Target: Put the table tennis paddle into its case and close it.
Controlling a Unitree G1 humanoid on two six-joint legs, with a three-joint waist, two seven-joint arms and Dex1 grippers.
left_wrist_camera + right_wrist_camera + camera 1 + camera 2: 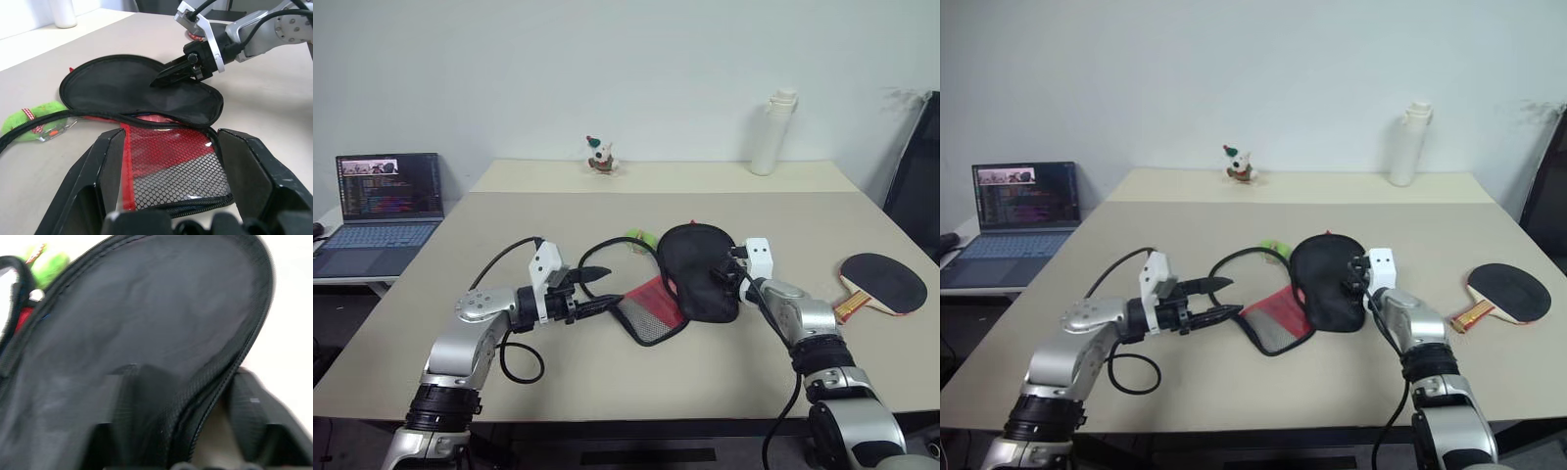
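1. Case (690, 274) lies unzipped at the centre of the table (607, 211), its black flap thrown open on the right half and its red panel with mesh pocket on the left.
2. Left gripper (597, 290) is part open, the mesh end's rim between its fingers, probably placed to steady that end.
3. Small green plush toy rests on the far side of the case, beside the loose zip edge.
4. Right gripper (726, 270) straddles the flap's right rim, one finger inside and one outside; it is closing but has not yet clamped the rim. This likely keeps the mouth open.
5. Table tennis paddle (881, 284) lies flat, well apart, near the right table edge, black face up, tan-and-red handle pointing towards the case.
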